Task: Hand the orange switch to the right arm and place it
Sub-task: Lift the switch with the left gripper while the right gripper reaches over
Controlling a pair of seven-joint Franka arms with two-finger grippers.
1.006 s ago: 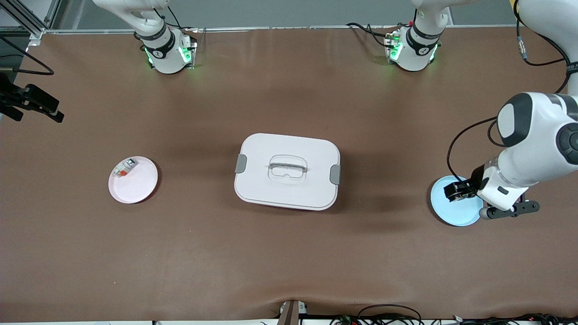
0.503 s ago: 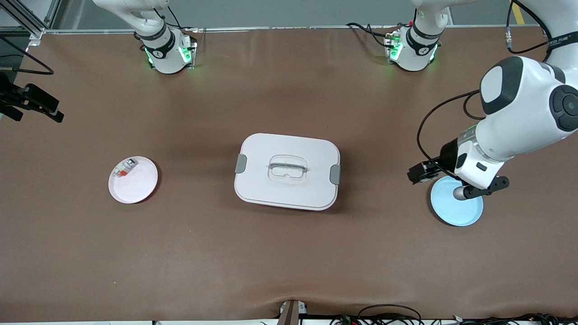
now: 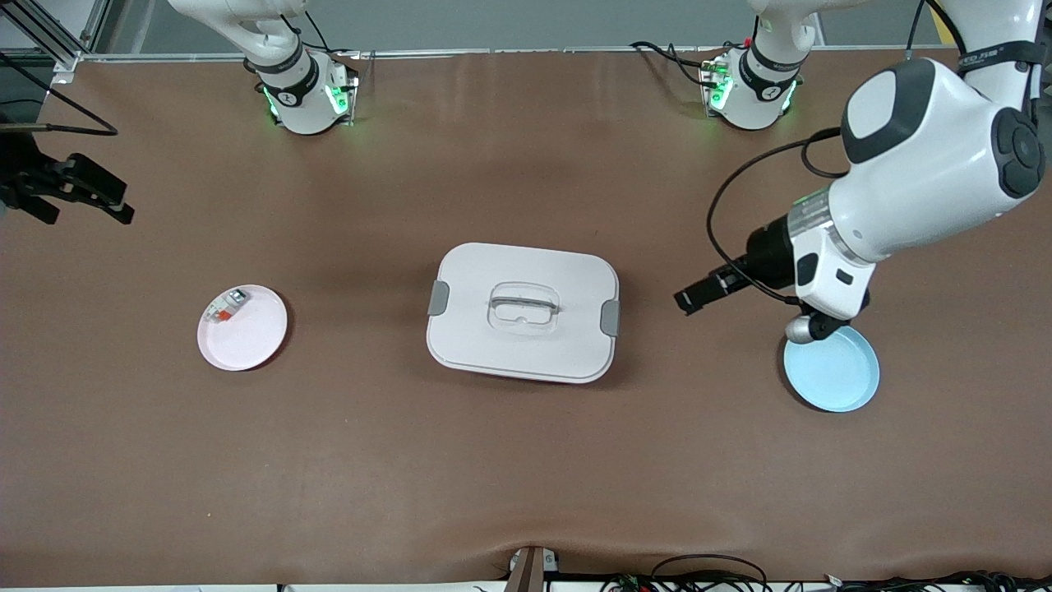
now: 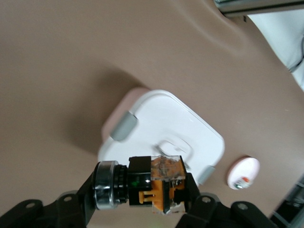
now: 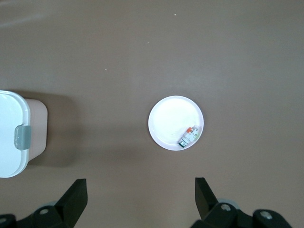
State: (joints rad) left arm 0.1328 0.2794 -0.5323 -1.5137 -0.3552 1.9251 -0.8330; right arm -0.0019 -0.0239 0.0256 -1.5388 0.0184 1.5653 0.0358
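The orange switch (image 4: 156,186), a small black block with an orange and clear end and a metal ring, is clamped in my left gripper (image 4: 148,190). In the front view this gripper (image 3: 692,300) is in the air over the bare table, between the white lidded box (image 3: 523,311) and the empty blue plate (image 3: 832,370). My right gripper (image 3: 122,204) is open and empty, up in the air at the right arm's end of the table. In the right wrist view its fingers (image 5: 76,195) are spread wide, with the pink plate (image 5: 171,116) below.
The pink plate (image 3: 251,339) holds a white-grey component with a red-orange end (image 3: 226,306), also seen in the right wrist view (image 5: 189,137). The closed box with grey latches stands mid-table and shows in the left wrist view (image 4: 166,126).
My left gripper has lifted off the blue plate with the switch and moved toward the box. The right gripper has shifted slightly inward.
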